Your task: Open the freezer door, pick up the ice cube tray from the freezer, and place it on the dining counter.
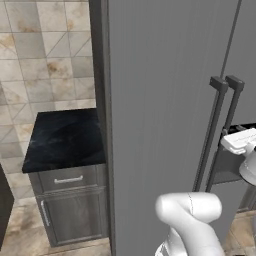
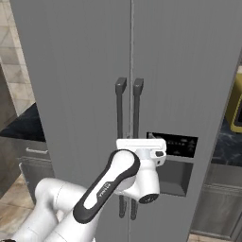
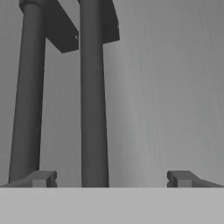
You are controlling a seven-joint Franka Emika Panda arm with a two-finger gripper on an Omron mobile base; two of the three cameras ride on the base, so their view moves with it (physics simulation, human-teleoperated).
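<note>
Freezer door [image 2: 80, 85] is standing shut, filling the centre and right of the right base view as a tall grey brushed-metal panel. Its dark vertical bar handle [image 2: 120, 142] is running down the middle of that frame, just beside a twin handle [image 2: 137, 137] on the neighbouring door [image 2: 189, 71]. In the hand view both bars are rising through the left half of the frame, the other one [image 3: 26, 96] at far left and the freezer handle [image 3: 92, 96] just right of it. Gripper [image 3: 109, 179] is sitting at the bottom centre of the hand view with its fingers [image 3: 41, 178] spread wide, holding nothing and touching nothing. In the left base view, a small black-topped drawer cabinet [image 1: 65, 140] is standing at lower left against a tiled wall [image 1: 45, 50].
</note>
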